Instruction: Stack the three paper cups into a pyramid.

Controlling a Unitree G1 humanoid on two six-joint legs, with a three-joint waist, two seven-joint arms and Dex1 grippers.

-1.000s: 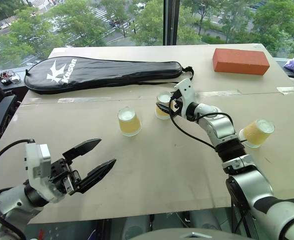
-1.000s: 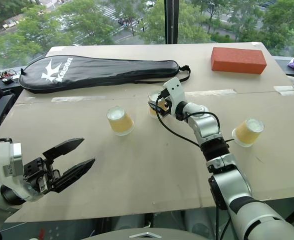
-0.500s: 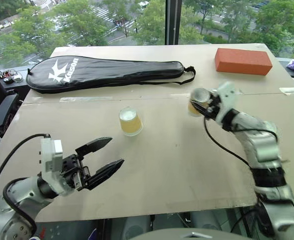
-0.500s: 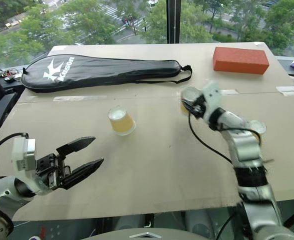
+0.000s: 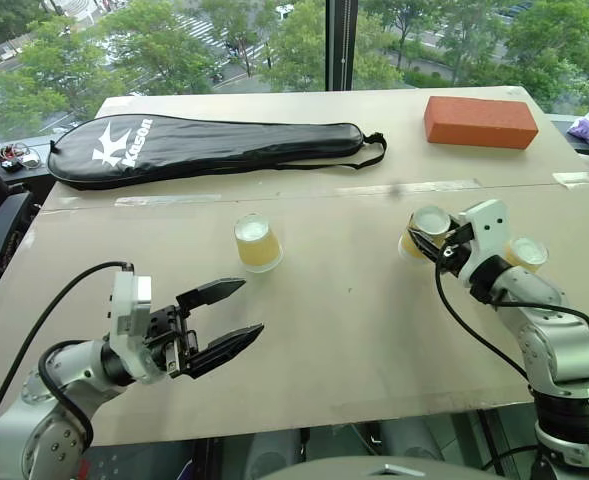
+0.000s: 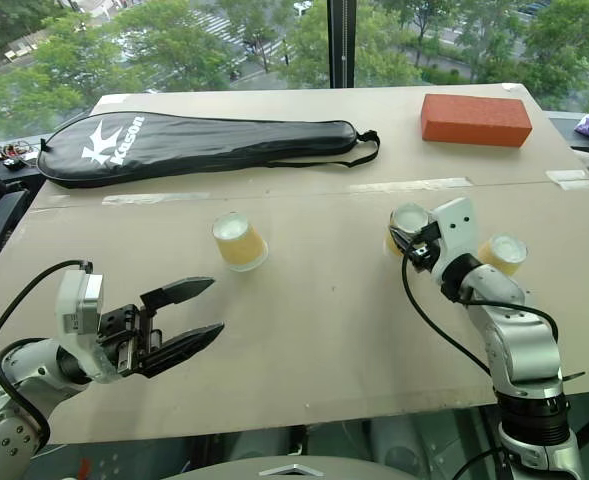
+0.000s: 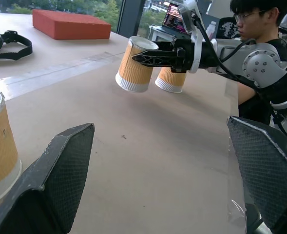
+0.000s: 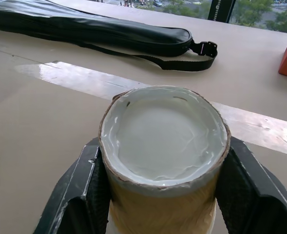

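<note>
Three yellow-orange paper cups are on or over the table, all base up. One cup (image 5: 257, 243) stands left of centre. My right gripper (image 5: 429, 238) is shut on the second cup (image 5: 426, 228), which it holds slightly tilted just above the table. The third cup (image 5: 527, 253) stands right beside it, by my right wrist. The left wrist view shows the held cup (image 7: 133, 66) with the third cup (image 7: 170, 80) behind it. In the right wrist view the black fingers (image 8: 80, 195) clamp the held cup (image 8: 165, 141) on both sides. My left gripper (image 5: 244, 308) hangs open and empty near the front edge.
A black racket bag (image 5: 204, 145) lies across the far left of the table. A red brick (image 5: 481, 121) sits at the far right corner. A person (image 7: 253, 24) sits beyond the table's right side. A taped seam (image 5: 404, 188) runs across the board.
My right gripper has closed on the middle cup and carried it right and nearer, beside the third cup. The left gripper has edged slightly right and stays open.
</note>
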